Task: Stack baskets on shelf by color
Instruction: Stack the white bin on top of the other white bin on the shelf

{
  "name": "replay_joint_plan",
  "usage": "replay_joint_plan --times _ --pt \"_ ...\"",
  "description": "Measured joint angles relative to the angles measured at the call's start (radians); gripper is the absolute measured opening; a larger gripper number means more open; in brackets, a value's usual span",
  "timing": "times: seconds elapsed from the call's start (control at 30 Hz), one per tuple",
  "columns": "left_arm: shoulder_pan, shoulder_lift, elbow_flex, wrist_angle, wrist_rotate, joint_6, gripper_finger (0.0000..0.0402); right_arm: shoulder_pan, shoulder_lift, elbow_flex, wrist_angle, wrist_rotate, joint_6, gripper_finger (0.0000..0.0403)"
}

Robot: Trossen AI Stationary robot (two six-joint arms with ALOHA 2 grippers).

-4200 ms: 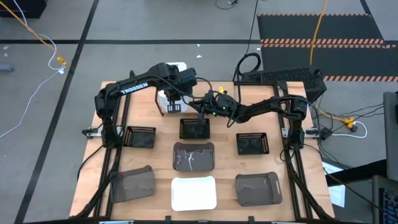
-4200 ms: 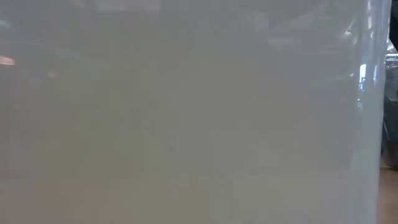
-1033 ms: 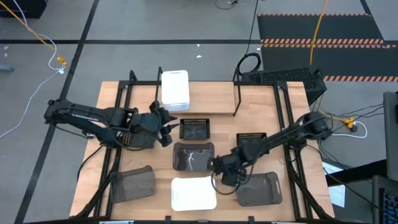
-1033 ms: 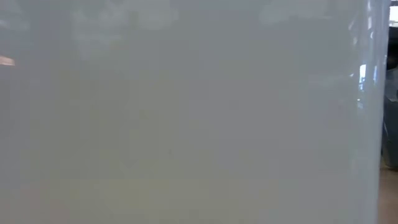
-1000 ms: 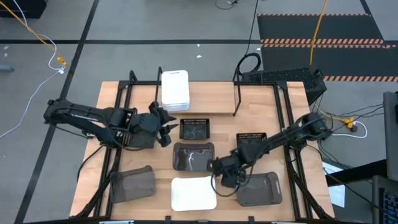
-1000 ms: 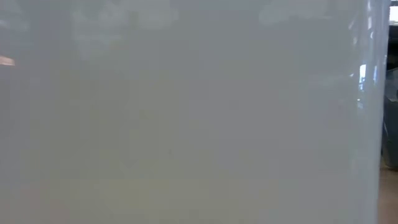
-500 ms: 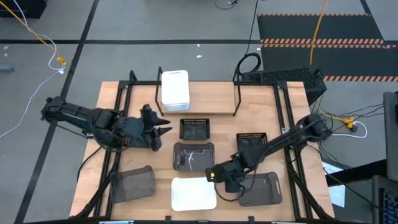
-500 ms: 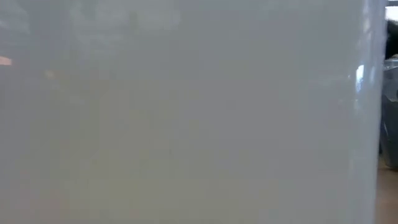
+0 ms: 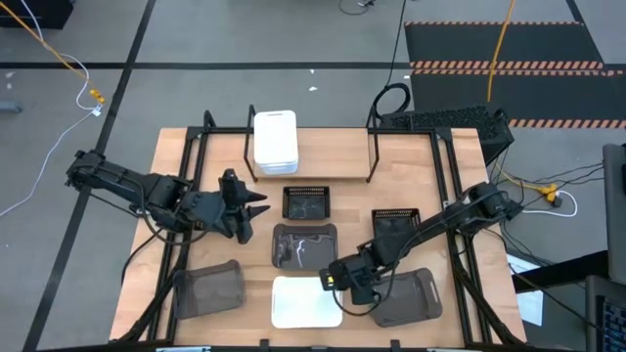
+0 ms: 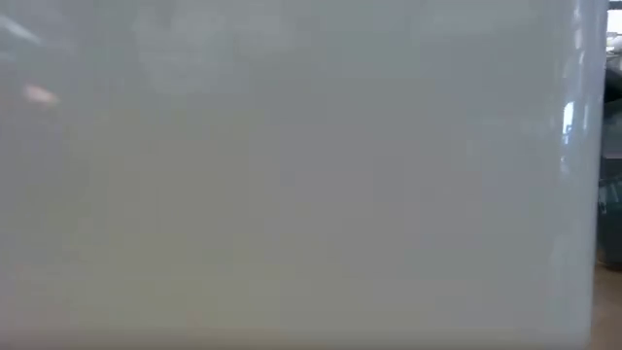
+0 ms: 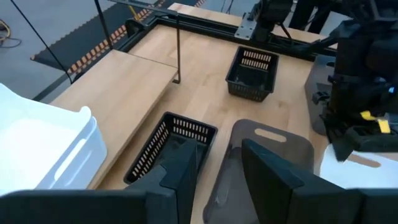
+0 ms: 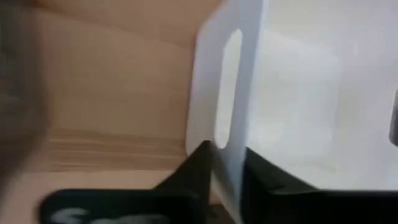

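I have the right gripper [image 9: 334, 281] down at the lower middle of the high view, on the right-hand short wall of the last loose white basket [image 9: 305, 302]; the right wrist view shows that white wall [image 12: 231, 106], with its handle slot, standing between my two dark fingers [image 12: 198, 163], which straddle it closely, so I judge the fingers are closing on or already pinching the wall, though I cannot tell whether they truly bear on it. The basket lies with its long axis running left to right in the frame, and the gripper takes it from its right end. The white stack [image 9: 275, 140] it must join sits on the shelf [image 9: 333, 154] at the upper middle, straight up the frame from here, with a translucent grey basket [image 9: 303, 244] and a black mesh basket [image 9: 306, 201] lying in between, so I expect the carry must clear both. The left gripper [image 9: 252, 208] waits at centre left, fingers apart and holding nothing, nearer the shelf.
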Motion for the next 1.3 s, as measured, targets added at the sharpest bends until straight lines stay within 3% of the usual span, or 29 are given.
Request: replay_joint_plan --times 0.07,0.27,0.37,0.43,0.53,0.63,0.8,1.03,1.3 --pt "0.002 -0.007 0.000 0.002 -0.001 0.000 0.0127 -0.012 -0.027 -0.001 0.005 -0.054 0.000 0.0010" --pt "0.000 -0.032 0.000 0.009 0.000 -0.003 0.0127 -0.059 -0.148 0.001 0.019 -0.187 0.087 0.0003" --pt "0.000 -0.051 0.000 0.009 0.001 0.007 0.0127 -0.095 -0.224 0.000 0.089 -0.190 0.171 0.0004" --pt "0.000 -0.072 0.000 0.009 0.001 0.022 0.0127 -0.132 -0.270 0.001 0.156 -0.141 0.291 0.0003" --pt "0.000 -0.126 0.014 -0.020 -0.006 0.012 0.0126 -0.213 -0.310 0.003 0.244 0.033 0.568 0.0003" --pt "0.002 -0.197 0.070 -0.074 -0.038 -0.013 0.0126 -0.325 -0.309 0.043 0.205 0.127 0.720 0.0002" --pt "0.000 -0.289 0.110 -0.117 -0.101 0.106 0.0126 -0.501 -0.250 0.193 0.159 0.240 0.880 0.0001" --pt "0.003 -0.323 0.110 -0.232 -0.253 0.135 0.0127 -0.672 -0.050 0.479 0.017 0.217 0.968 0.0001" --pt "0.033 -0.297 0.020 -0.289 -0.366 0.127 0.0127 -0.732 0.267 0.861 -0.268 0.166 1.040 0.0000"
